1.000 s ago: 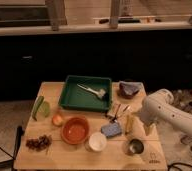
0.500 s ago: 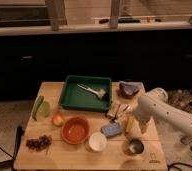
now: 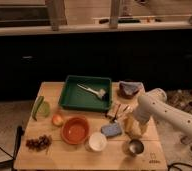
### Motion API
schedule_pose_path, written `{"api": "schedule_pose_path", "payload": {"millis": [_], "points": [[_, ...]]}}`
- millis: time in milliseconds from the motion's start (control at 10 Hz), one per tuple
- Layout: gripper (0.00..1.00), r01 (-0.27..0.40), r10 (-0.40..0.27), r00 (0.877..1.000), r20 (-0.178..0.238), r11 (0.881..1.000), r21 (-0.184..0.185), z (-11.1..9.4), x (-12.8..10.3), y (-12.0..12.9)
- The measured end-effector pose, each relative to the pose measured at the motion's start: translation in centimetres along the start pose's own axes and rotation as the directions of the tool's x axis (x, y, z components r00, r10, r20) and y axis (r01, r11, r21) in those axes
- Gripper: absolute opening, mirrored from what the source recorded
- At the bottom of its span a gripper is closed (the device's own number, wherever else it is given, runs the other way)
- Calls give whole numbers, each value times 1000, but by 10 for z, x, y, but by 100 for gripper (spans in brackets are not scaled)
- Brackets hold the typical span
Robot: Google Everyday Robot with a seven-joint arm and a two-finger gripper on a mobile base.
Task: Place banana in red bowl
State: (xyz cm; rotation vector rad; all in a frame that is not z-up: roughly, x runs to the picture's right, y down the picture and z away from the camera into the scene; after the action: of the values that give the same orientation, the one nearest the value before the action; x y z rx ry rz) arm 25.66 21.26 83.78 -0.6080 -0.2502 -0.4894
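banana [image 3: 133, 126]: one, by pincer [image 3: 125, 119]; red bowl [image 3: 75, 130]: one, well apart

**Dim, warm overhead light**

Light from above falls on the wooden surface [image 3: 89, 152], while the dark backdrop [image 3: 49, 60] behind stays in shadow. Everything looks soft, without glare. The claw [image 3: 131, 124], low over the surface's right side, catches a pale yellowish glow.

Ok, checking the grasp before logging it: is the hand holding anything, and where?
Cannot tell: the hand is down at the banana, beside the blue sponge.
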Motion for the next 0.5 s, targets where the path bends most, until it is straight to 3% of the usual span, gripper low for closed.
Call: {"api": "schedule_pose_path", "payload": {"millis": [500], "points": [[21, -17, 17, 1000, 23, 1000, 0, 8, 13, 3]]}}
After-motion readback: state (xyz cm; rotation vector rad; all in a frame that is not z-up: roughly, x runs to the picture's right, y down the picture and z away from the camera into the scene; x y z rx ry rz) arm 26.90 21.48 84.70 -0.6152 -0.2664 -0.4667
